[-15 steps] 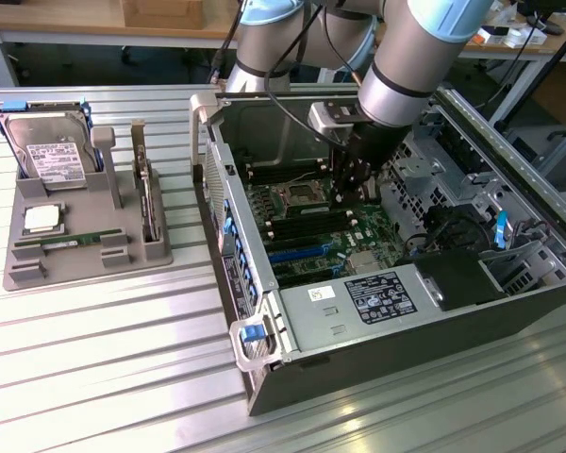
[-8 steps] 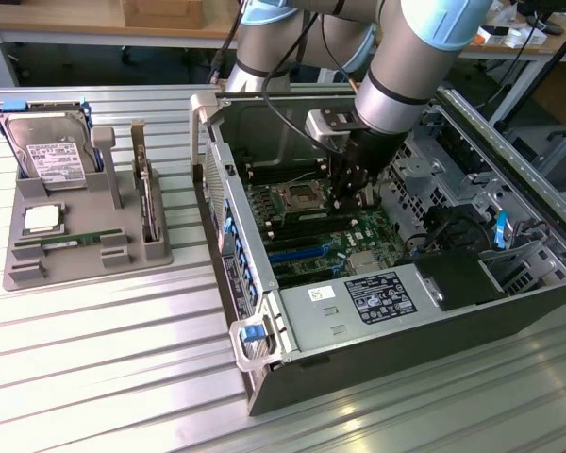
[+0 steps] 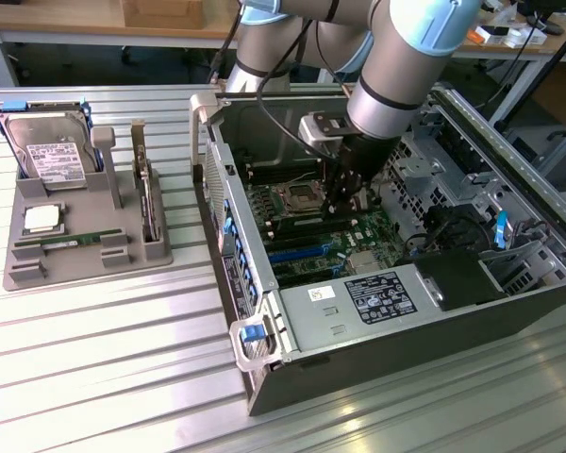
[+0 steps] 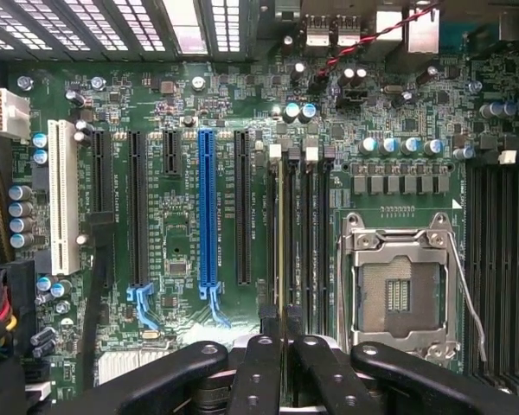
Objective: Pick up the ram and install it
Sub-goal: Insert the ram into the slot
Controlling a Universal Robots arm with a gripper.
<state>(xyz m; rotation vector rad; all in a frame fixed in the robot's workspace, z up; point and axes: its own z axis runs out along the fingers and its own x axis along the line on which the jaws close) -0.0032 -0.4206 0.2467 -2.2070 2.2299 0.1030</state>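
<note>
The ram shows edge-on in the wrist view as a thin greenish strip. It stands upright over the black memory slots beside the empty CPU socket. My gripper is shut on its upper edge, one black finger on each side. In the exterior view my gripper reaches down inside the open computer case, just over the motherboard by the CPU socket. Whether the ram is seated in a slot or only resting above it, I cannot tell.
A grey parts tray sits on the table to the exterior view's left of the case. It carries a hard drive, a square silver CPU and a green stick. Drive cages and cables crowd the case on the exterior view's right.
</note>
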